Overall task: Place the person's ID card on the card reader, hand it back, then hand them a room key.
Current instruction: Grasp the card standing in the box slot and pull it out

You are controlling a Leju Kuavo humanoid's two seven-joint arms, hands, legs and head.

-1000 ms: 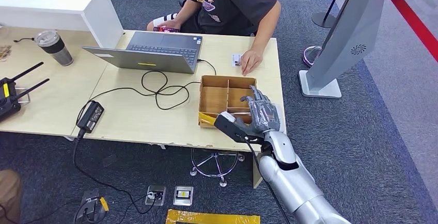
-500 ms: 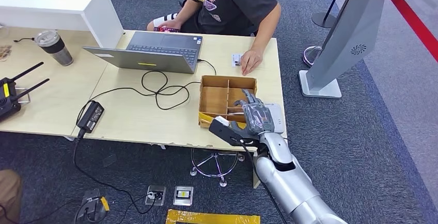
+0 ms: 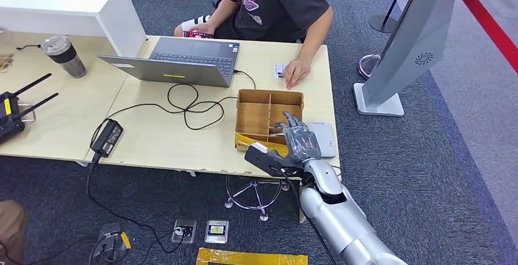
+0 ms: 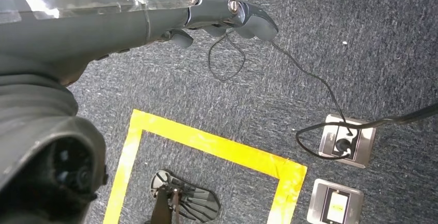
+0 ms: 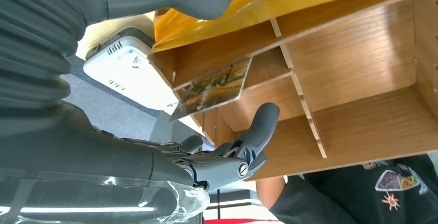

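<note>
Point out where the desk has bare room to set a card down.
Bare wood lies between the cable loops and the tray, along the near edge. A smaller patch sits between the laptop and the person's hand. It is crowded at the right corner: tray, reader and right hand.

Below me, dark grey carpet [image 3: 427, 173] runs under a pale wooden desk [image 3: 153, 137]. A white counter [image 3: 73, 5] stands behind, a grey kiosk stand [image 3: 406, 51] to my right, yellow floor tape [image 4: 206, 144] underfoot.
</note>
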